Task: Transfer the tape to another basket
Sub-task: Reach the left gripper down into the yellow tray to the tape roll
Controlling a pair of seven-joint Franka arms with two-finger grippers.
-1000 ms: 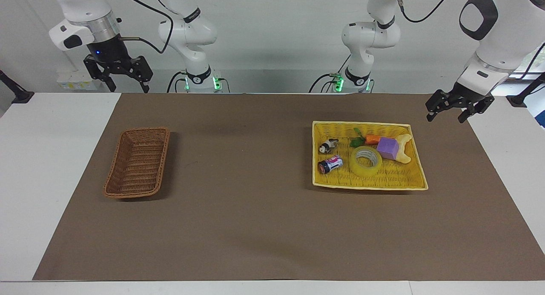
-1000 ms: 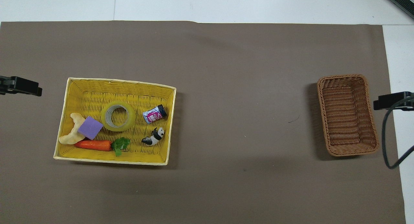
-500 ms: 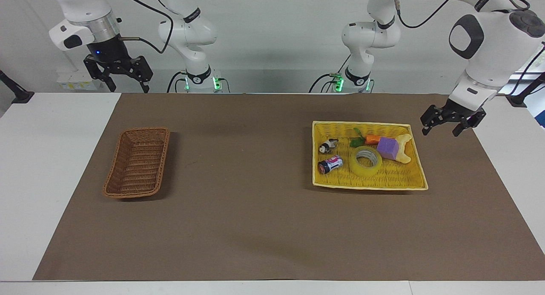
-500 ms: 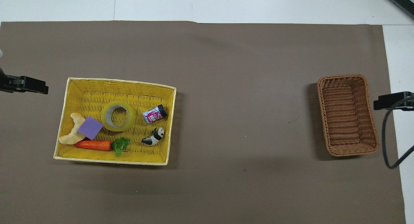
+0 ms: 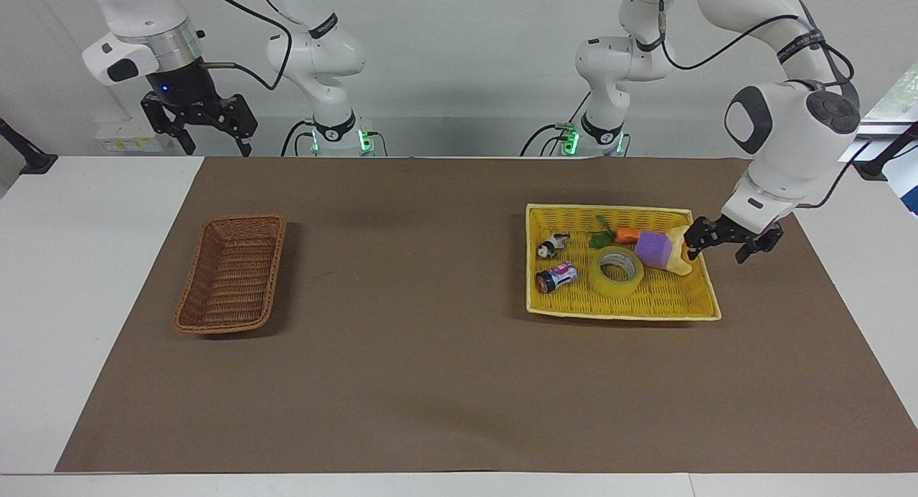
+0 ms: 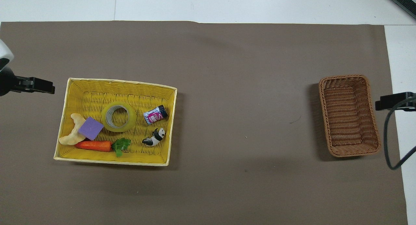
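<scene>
— Yellow wicker all round it: the tape (image 5: 615,270) lies flat in the yellow tray basket (image 5: 699,309), hole facing up, with a purple block (image 5: 652,249) touching it on the left arm's end and a small can (image 5: 556,277) beside it toward the desk's (image 5: 401,382) middle.

— And which arm is nearer?

— The left one, clearly. The left gripper (image 5: 726,245) hangs in the air at the tray's edge toward the left arm's end of the desk, fingers spread apart, nothing between them. From there the roll lies inward, toward the desk's middle, past the purple block and the pale curved toy (image 5: 681,252).

— The right gripper (image 5: 201,126)?

— It waits up high at the right arm's end, fingers apart too, holding nothing; the basket (image 5: 231,275) sits empty below it, nearer the desk's front edge.

— So the reach?

— I'd judge it needn't cross over the block before it can come down on the roll. A flat ring has no long axis to line up with — one finger in the hole and one outside the wall would do, on a side clear of the block.
</scene>
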